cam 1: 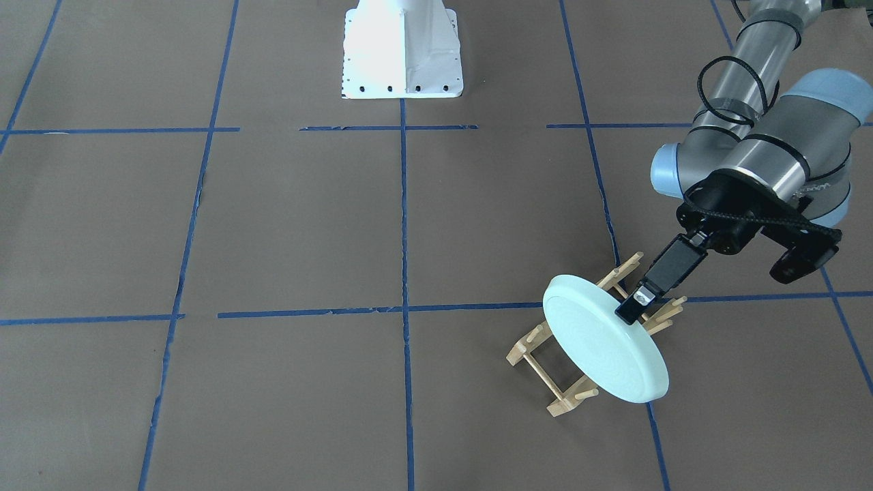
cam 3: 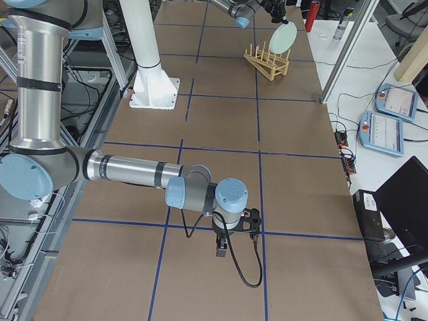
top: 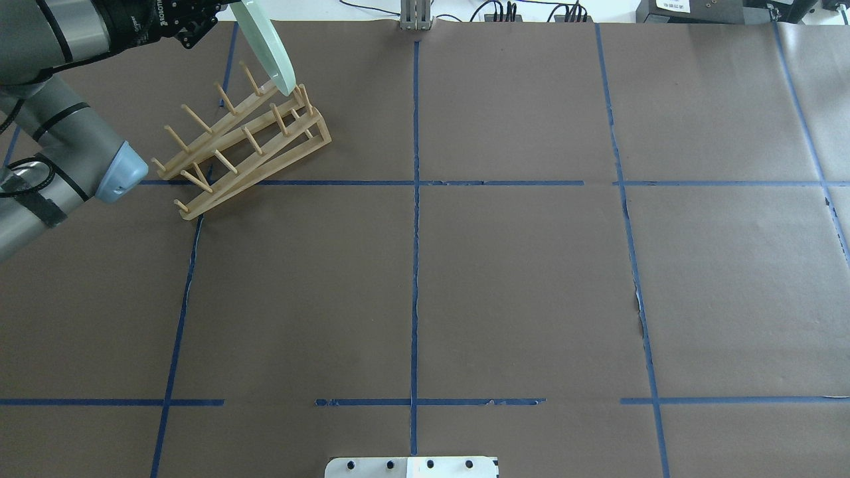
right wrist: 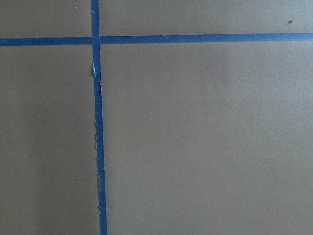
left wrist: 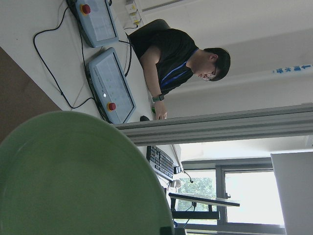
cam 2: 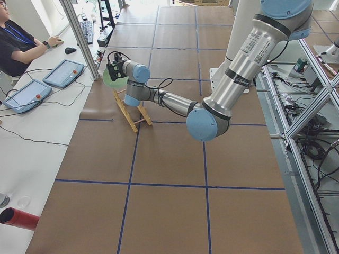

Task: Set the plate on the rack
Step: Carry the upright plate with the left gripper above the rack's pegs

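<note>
The pale mint-green plate point(cam 1: 603, 344) is held tilted on edge by my left gripper point(cam 1: 631, 310), which is shut on its upper rim. It hangs over the light wooden rack point(cam 1: 565, 404), at the end farthest from the robot; its lower rim point(top: 284, 85) is among the last pegs of the rack point(top: 246, 143). I cannot tell whether it touches them. The plate fills the lower left of the left wrist view point(left wrist: 73, 176). My right gripper point(cam 3: 224, 249) shows only in the exterior right view, low over the table, and I cannot tell whether it is open or shut.
The white robot base point(cam 1: 402, 54) stands at the table's robot side. Blue tape lines point(top: 415, 265) mark a grid on the brown table. Beyond the rack is a desk with control tablets point(cam 2: 63, 73) and a seated person point(cam 2: 18, 42).
</note>
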Tool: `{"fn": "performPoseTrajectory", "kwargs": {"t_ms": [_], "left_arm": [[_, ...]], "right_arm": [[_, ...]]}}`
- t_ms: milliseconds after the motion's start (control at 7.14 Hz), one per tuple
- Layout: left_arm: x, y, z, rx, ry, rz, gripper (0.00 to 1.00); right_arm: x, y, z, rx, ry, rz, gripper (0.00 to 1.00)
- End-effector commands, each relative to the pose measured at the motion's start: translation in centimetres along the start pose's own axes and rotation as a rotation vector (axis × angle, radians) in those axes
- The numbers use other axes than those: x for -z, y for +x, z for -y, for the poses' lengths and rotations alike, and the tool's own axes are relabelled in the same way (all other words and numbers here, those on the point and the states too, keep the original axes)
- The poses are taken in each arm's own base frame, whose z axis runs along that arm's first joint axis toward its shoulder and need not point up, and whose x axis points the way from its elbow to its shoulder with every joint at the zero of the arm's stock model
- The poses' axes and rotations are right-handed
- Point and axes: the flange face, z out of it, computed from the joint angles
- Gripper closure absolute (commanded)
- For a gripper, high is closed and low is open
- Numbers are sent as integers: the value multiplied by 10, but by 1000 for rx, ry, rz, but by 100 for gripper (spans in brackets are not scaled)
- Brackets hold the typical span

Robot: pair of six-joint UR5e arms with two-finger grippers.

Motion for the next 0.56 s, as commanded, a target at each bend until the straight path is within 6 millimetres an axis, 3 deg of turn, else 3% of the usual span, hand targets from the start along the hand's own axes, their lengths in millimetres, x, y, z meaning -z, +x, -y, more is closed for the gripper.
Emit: {"fn": "performPoseTrajectory", "kwargs": {"t_ms": [0,420], "left_arm": [[-4,-18,-10,9,-9,21,100],[-5,-28,-8,-4,8,41,100]], "right_arm": [[0,0,0,0,0,0,0],[0,-1,0,2,0,0,0]]}}
